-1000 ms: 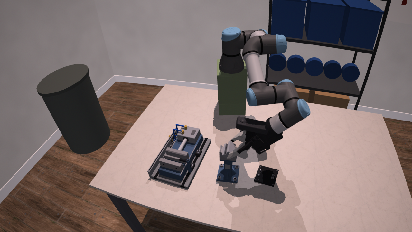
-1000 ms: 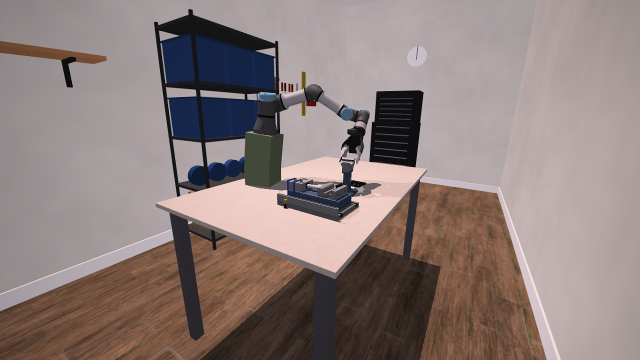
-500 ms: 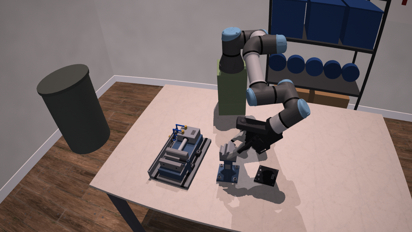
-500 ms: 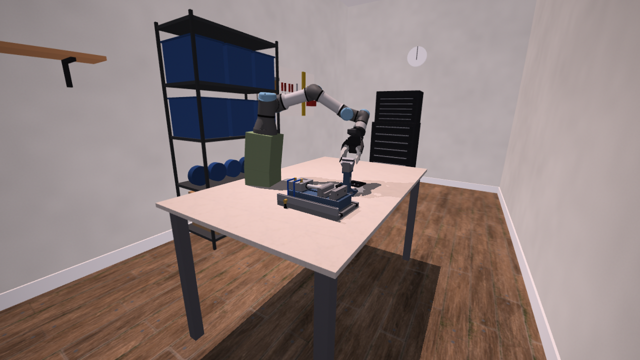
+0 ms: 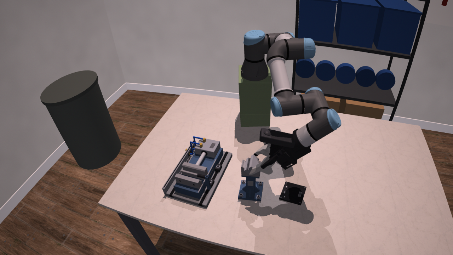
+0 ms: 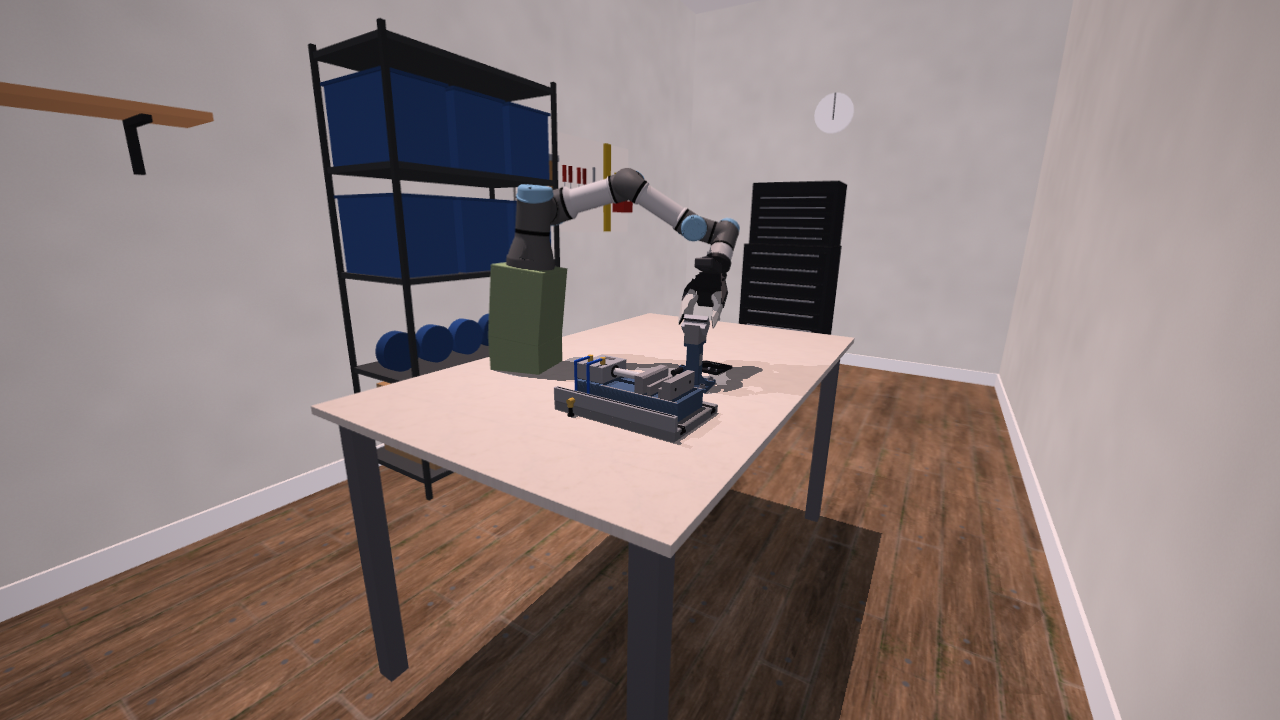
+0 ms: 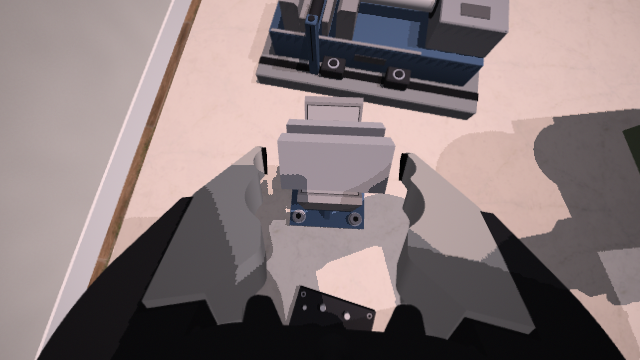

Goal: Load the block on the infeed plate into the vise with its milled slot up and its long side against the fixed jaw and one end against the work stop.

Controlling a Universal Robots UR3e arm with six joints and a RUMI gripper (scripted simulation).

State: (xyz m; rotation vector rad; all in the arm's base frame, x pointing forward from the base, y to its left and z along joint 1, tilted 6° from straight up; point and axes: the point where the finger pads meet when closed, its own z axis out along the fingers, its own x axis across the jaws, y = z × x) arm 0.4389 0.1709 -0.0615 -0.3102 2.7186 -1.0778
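The part, a grey block, lies in the V-block on its blue stand, to the right of the vise. It also shows in the top view. My gripper is open, with one finger on each side of the part and a small gap at both ends. It reaches the block from the right in the top view. I cannot tell which way the slot faces. The vise stands open, with nothing between its jaws. The black infeed plate is bare.
The green arm pedestal stands at the back of the table. A dark barrel stands on the floor at the left. A shelf rack with blue bins is behind the table. The table's left edge runs near the vise.
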